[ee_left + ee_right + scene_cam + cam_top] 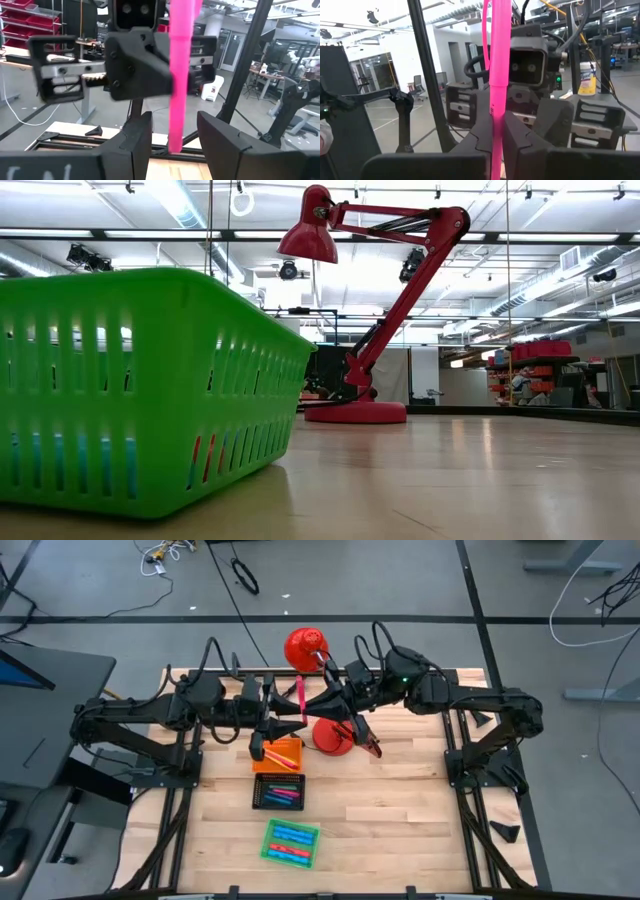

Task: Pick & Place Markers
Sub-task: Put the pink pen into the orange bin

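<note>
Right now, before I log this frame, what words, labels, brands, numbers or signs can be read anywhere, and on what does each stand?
No text can be read for certain.
White handwritten marks on the left end effector, which is open around the pink marker: cut off, unreadable.
Label on the white canister beyond the right end effector, which is shut on that marker: too blurred to read.

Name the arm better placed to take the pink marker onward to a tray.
Right. Its pincer is shut on the pink marker. The left pincer stands open around the marker's other end, not gripping, so a handover isn't complete.
</note>
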